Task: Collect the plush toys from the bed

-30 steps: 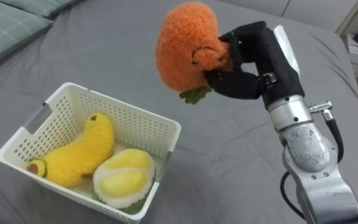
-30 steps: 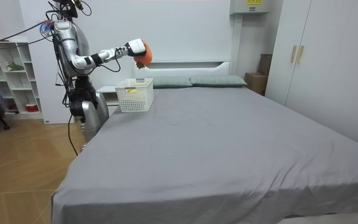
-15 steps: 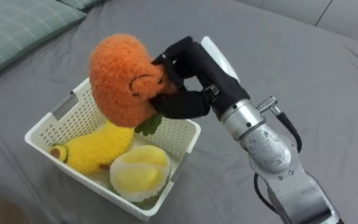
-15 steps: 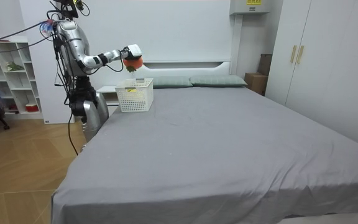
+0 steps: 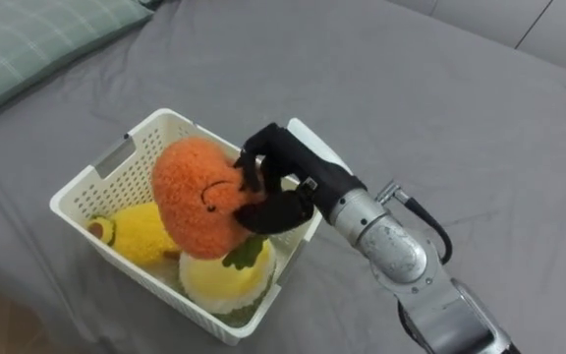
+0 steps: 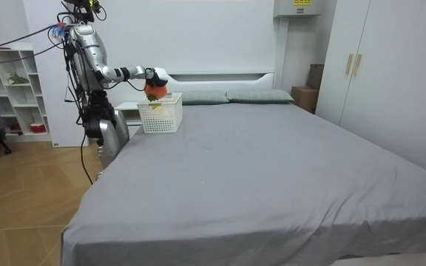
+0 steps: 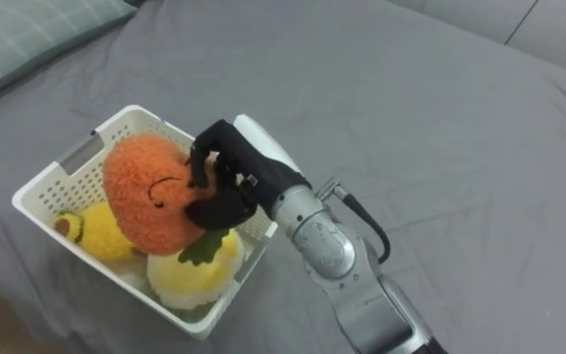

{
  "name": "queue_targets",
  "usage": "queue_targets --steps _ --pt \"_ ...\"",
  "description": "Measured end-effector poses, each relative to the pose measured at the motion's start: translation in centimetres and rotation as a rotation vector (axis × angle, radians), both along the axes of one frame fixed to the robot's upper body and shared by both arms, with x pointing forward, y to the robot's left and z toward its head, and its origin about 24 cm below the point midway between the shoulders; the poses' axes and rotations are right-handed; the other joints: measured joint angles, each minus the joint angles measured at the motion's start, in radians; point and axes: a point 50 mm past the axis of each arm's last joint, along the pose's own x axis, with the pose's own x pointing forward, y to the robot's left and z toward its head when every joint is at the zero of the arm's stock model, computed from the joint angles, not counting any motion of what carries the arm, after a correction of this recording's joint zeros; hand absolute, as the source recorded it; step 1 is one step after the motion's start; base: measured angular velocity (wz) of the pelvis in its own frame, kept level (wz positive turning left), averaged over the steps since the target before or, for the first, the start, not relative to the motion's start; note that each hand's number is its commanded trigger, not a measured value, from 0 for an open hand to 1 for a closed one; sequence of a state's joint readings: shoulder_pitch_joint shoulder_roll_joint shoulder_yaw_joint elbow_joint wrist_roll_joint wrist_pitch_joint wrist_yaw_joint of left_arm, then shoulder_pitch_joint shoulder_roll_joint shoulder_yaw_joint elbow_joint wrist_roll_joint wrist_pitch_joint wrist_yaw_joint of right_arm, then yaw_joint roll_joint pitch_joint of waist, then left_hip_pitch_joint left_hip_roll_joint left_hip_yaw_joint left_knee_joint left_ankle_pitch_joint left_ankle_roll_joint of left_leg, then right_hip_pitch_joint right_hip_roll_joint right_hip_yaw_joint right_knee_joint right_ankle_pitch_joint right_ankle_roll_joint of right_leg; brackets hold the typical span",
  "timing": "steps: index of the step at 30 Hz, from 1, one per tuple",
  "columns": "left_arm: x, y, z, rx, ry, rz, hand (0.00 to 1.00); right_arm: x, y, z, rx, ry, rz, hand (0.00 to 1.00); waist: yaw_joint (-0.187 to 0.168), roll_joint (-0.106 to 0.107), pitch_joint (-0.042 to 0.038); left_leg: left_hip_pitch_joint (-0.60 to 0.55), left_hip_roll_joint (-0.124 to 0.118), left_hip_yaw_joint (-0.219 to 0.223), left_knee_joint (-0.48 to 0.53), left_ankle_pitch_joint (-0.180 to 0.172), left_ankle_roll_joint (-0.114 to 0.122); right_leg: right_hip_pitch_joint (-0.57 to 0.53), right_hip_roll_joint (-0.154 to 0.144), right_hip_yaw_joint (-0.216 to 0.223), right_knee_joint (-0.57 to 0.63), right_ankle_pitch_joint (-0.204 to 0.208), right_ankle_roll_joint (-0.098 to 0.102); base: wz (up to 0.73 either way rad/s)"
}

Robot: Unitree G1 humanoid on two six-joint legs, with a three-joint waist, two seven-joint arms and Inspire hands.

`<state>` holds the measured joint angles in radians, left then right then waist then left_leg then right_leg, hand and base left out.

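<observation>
At the head end of the grey bed (image 5: 440, 108), the robot stands on the floor beside the mattress with its right arm stretched out over a white lattice basket (image 5: 91, 187) that sits on the sheet near the bed's corner. The right robot hand (image 5: 278, 182), black-fingered, is curled tight round a fuzzy orange plush toy (image 5: 197, 197), thumb underneath and fingers over the top, so the toy is firmly in its grasp. The toy sits held in the fingers and low in the mouth of the basket, its round body partly below the rim on the side nearest the robot hand. A small green leaf (image 5: 244, 254) sticks out from the toy's underside, right beneath the thumb. Below the robot hand and the orange toy, two more toys lie in the basket: a long yellow plush (image 5: 143, 234) with a little brown-and-green end, and a round pale-yellow one (image 5: 219, 283) directly under the leaf. I cannot tell whether the orange toy actually rests on them or hangs just above. Farther out past the basket from the robot hand, a green checked pillow (image 5: 37, 34) lies on the bed.
</observation>
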<state>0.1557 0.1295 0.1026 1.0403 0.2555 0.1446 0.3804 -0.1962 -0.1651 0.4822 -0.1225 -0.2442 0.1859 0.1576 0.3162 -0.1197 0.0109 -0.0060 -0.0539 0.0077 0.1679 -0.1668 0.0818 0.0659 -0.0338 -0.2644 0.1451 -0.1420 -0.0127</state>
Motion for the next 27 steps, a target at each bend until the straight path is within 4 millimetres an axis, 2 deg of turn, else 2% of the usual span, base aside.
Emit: queue_targets --steps 5,27 --pt "-0.05 0.03 -0.01 -0.002 0.004 -0.001 0.0 0.12 -0.25 -0.87 -0.023 0.029 -0.013 0.0 -0.009 -0.002 -0.0013 -0.002 -0.004 -0.012 0.002 0.0 0.0 0.004 -0.001 -0.013 -0.01 0.0 0.0 0.07" --pt "0.01 0.03 -0.04 -0.017 0.007 -0.004 0.0 0.18 -0.55 -0.92 -0.055 0.013 -0.025 0.0 -0.013 -0.003 -0.0017 -0.004 -0.005 -0.015 0.001 0.001 0.0 0.004 -0.001 -0.017 -0.01 0.0 0.0 0.0"
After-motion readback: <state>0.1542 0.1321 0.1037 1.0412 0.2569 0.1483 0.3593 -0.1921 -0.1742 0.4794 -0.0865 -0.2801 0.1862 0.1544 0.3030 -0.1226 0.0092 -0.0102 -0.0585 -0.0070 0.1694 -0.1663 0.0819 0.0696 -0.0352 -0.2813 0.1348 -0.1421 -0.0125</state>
